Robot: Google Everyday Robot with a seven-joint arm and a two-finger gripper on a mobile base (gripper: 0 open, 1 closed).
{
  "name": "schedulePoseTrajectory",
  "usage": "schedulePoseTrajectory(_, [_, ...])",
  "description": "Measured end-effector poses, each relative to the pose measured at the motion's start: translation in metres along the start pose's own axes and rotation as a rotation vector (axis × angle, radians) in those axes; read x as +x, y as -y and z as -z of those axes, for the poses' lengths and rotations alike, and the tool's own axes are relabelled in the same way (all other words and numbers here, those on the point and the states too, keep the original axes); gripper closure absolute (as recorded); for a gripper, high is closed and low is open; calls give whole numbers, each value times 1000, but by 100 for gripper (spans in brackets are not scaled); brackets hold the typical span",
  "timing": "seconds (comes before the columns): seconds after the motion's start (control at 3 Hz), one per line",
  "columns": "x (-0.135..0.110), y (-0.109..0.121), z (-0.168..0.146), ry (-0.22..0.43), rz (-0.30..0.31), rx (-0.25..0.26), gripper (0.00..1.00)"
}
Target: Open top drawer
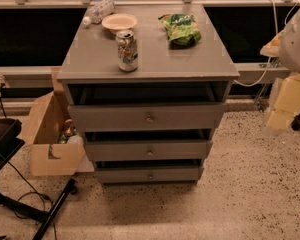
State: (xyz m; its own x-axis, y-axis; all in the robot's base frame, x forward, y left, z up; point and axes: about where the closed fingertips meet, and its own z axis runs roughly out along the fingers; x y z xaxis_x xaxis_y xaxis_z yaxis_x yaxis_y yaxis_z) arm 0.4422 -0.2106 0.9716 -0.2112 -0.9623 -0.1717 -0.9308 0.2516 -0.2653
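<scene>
The grey cabinet [147, 59] stands in the middle of the view with three drawers. The top drawer [115, 118] is the widest and tallest-fronted, with a small round metal knob [150, 118] at its centre. A dark gap shows between its front and the cabinet top. My gripper [286, 106] is a pale cream shape at the right edge, off to the right of the cabinet at top-drawer height, apart from the knob.
On the cabinet top are a soda can [127, 50], a green chip bag [180, 29], a small bowl [119, 22] and a lying water bottle [98, 11]. An open cardboard box [50, 134] stands on the floor at the left, beside a black stand [20, 204].
</scene>
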Motion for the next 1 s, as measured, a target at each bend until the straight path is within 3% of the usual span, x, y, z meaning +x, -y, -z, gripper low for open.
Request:
schedulePoseTrajectory(0.67, [-42, 20, -95, -105, 129, 31, 0])
schedulePoseTrajectory(1.0, [-51, 30, -157, -225, 155, 38, 0])
